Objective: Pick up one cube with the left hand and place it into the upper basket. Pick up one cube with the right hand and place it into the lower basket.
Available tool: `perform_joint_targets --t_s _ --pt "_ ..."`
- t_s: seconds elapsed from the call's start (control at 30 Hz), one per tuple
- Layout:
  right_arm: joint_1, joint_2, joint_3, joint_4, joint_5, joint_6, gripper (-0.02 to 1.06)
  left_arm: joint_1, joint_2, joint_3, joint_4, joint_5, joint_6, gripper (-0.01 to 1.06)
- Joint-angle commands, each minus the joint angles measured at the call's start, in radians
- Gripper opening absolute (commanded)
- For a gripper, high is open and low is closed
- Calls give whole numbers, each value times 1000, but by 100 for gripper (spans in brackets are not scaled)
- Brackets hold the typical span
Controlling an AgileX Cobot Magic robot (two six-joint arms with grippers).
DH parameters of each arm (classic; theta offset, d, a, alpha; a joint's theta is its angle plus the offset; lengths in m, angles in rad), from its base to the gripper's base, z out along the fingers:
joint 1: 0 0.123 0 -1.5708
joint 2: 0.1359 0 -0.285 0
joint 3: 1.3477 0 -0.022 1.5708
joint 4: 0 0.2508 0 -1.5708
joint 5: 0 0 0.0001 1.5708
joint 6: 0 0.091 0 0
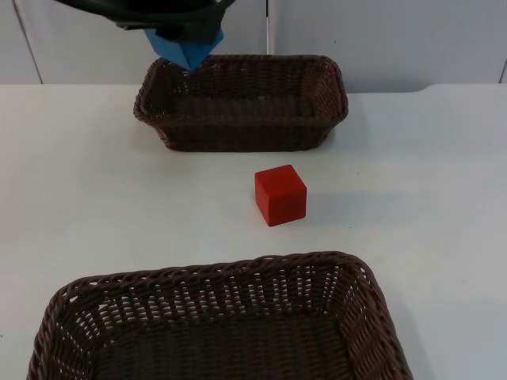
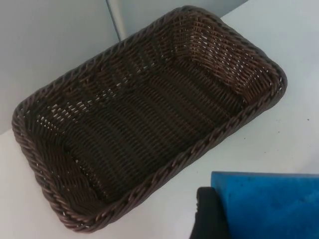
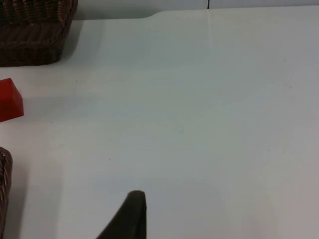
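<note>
The lower basket (image 1: 222, 317), a dark brown wicker tray, sits nearest at the front edge of the white table (image 1: 71, 174), and nothing lies inside it. Beyond it, near the middle of the table, a red cube (image 1: 280, 195) stands alone, well apart from both baskets; the right wrist view catches it too (image 3: 10, 100), with a corner of the upper basket (image 3: 35, 35) past it. The upper basket (image 1: 242, 101) rests at the far side of the table against the grey wall (image 1: 380, 39), and its woven floor is bare (image 2: 149, 124). Over its far left corner the left gripper (image 1: 184, 33) hangs in the air with a blue cube (image 1: 184, 45) clamped between its fingers, one corner of the cube pointing down well above the rim. In the left wrist view the blue cube (image 2: 266, 204) sits beside a black fingertip (image 2: 209, 214), outside the basket's near rim. Of the right gripper one black fingertip (image 3: 127, 216) hovers above bare table on the right side, waiting; it is wide open.
</note>
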Motion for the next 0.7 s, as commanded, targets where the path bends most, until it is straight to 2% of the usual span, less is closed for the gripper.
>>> perform_joint_targets --t_s 0.0,0.3,0.67 --pt "-7 -2 1 -5 -4 -10 105 -6 -5 -7 -21 0 -8 0" --pt "-7 -2 1 -5 -4 -10 105 -6 -5 -7 -38 -3 -8 0" --pt "-7 -2 1 -5 -4 -10 105 -6 5 -9 -40 -54 -8 0"
